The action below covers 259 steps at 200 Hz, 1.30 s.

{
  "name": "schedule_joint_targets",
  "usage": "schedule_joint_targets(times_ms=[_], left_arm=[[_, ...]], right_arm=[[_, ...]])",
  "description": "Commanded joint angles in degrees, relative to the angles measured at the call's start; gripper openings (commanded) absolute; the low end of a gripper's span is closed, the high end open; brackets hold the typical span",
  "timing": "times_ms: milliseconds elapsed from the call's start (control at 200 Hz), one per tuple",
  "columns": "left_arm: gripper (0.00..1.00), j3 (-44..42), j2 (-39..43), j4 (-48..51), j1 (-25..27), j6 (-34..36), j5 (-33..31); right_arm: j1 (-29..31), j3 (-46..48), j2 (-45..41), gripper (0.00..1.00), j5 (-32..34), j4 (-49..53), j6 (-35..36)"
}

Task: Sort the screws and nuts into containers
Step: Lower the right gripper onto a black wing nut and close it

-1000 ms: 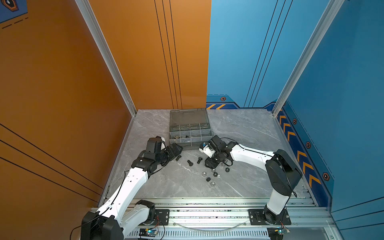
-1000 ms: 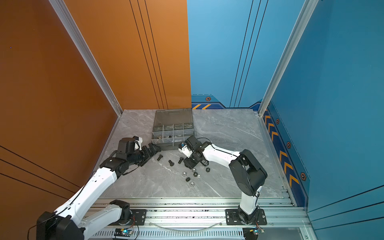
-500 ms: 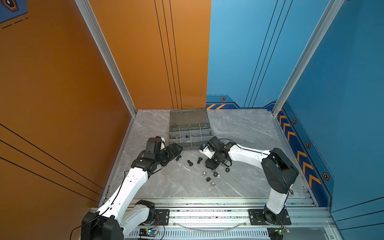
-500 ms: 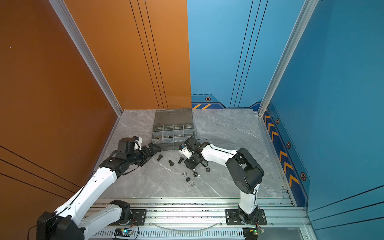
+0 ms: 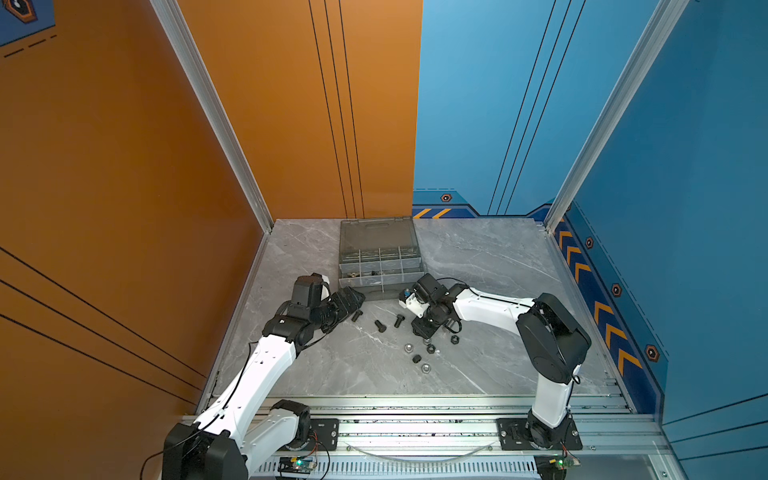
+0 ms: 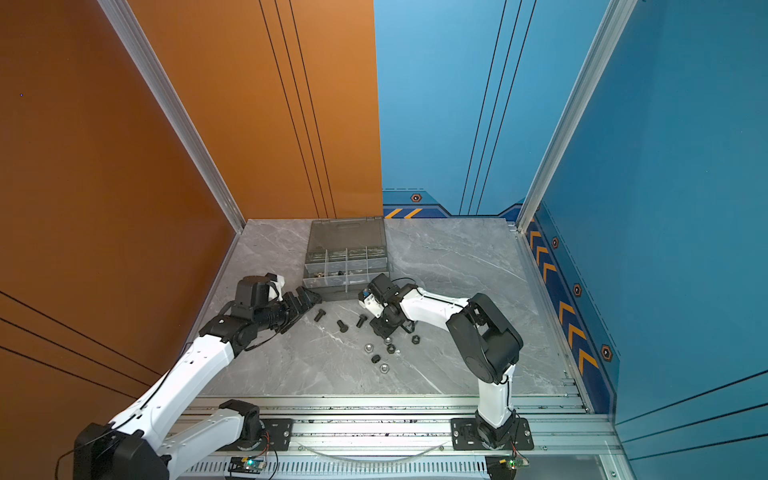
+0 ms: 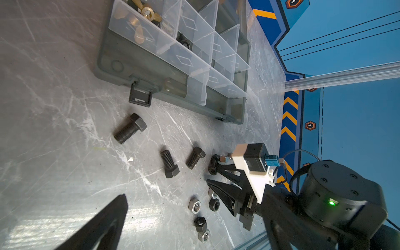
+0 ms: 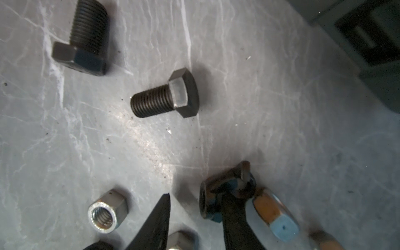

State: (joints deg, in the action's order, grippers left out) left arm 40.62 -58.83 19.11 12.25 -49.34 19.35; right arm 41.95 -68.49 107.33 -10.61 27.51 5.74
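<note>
- The grey marble-patterned tabletop point(image 5: 490, 266) carries all the hardware.
- The dark grey plastic organiser case point(image 5: 380, 293) lies open at the back middle of the table. Its smoky translucent lid point(image 5: 376, 235) is swung back toward the far wall. Clear dividers split the case into small rectangular compartments point(image 7: 195, 28).
- The left gripper point(image 5: 350, 298) hovers well above the table at the case's near-left corner. Its fingers point(image 7: 101, 227) are spread wide with nothing between them.
- The right gripper point(image 7: 211, 174) points down at the table just in front of the case's near-right corner, with its jaws partly apart. One finger point(image 8: 238, 227) touches a black wing nut point(image 8: 218, 190) lying on the table. The other finger point(image 8: 155, 225) stands clear of the nut with a visible gap, so the nut is not clamped.
- Three black hex-head bolts point(image 5: 356, 316) point(image 5: 380, 326) point(image 5: 399, 320) lie on their sides between the two grippers, in front of the case.
- Brass-coloured wing nuts point(image 7: 148, 14) rest in a compartment at the case's left end.
- Small silver and black hex nuts point(image 5: 409, 347) point(image 5: 417, 358) lie scattered on the table, nearer the robot's base than the right gripper.
</note>
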Motion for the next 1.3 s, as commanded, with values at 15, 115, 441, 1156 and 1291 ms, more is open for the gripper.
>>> schedule_joint_targets(times_ms=[15,115,441,1156,1291], left_arm=[[0.98,-0.6,0.1,0.9,-0.7,0.8,1.0],[0.98,-0.7,0.1,0.8,-0.8,0.9,1.1],[0.98,-0.8,0.6,1.0,-1.1,0.9,1.1],[0.98,-0.6,-0.6,0.7,-1.2,1.0,1.4],[0.98,-0.7,-0.6,0.6,-1.2,1.1,1.5]], right_arm=[[-0.1,-1.3,1.4,0.39,1.2,1.1,-0.8],[-0.2,-1.4,1.7,0.38,1.4,1.1,-1.1],[-0.5,-1.5,2.5,0.32,1.3,1.1,-1.9],[-1.4,-3.6,4.8,0.21,0.0,1.9,-3.2],[-1.4,-3.8,4.9,0.11,-0.8,1.9,-3.2]])
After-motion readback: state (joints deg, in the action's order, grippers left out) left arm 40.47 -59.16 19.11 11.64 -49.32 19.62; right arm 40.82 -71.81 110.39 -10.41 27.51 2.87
